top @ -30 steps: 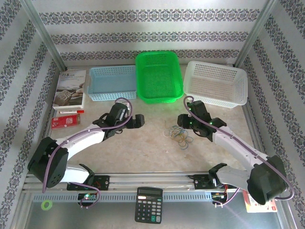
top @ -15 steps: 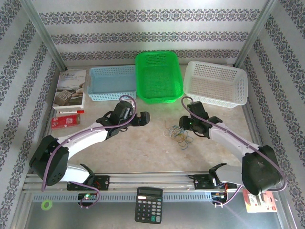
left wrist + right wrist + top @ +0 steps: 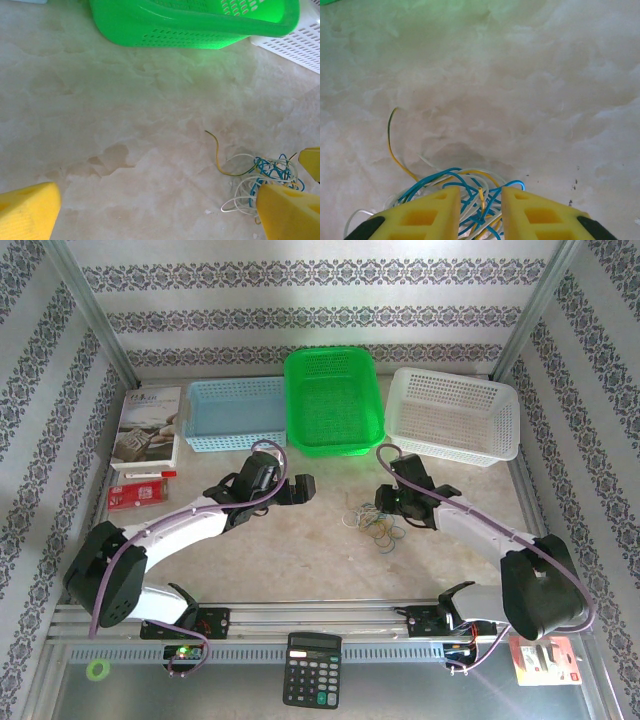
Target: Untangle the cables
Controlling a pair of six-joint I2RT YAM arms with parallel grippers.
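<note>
Between the yellow plastic fingers (image 3: pixel 425 215) of the right tool (image 3: pixel 481 212) runs a narrow gap, and blue and yellow strands of the cables (image 3: pixel 465 185), a small tangle of thin wiry loops in blue, yellow-tan and pale white, lie inside it. The fingers stand close together around those strands, but I cannot tell whether they actually pinch them. One yellow-and-dark strand curls out of the tangle to the left across the pale marbled table (image 3: pixel 520 75).

From above, the right tool (image 3: pixel 383 498) sits at the right edge of the cables (image 3: pixel 375 523), which rest on the table near its middle, between the two arms. The left tool (image 3: pixel 300 487) hangs to the left of the tangle, apart from it, with its fingers spread wide and nothing between them. In the left wrist view its fingers (image 3: pixel 30 212) sit at the two lower corners of the picture, and the cables (image 3: pixel 260 175) lie just beside the right-hand one, with the loose strand curving up and away from the heap.

Along the far edge of the table stand three perforated plastic baskets side by side: a pale blue basket (image 3: pixel 235 412), a bright green basket (image 3: pixel 333 400) and a white basket (image 3: pixel 453 415). Left of the blue one lies a printed booklet (image 3: pixel 147 425), with a flat red packet (image 3: pixel 140 495) just in front of it. At the near edge, below the arm bases, sits a black calculator (image 3: pixel 312 670).
</note>
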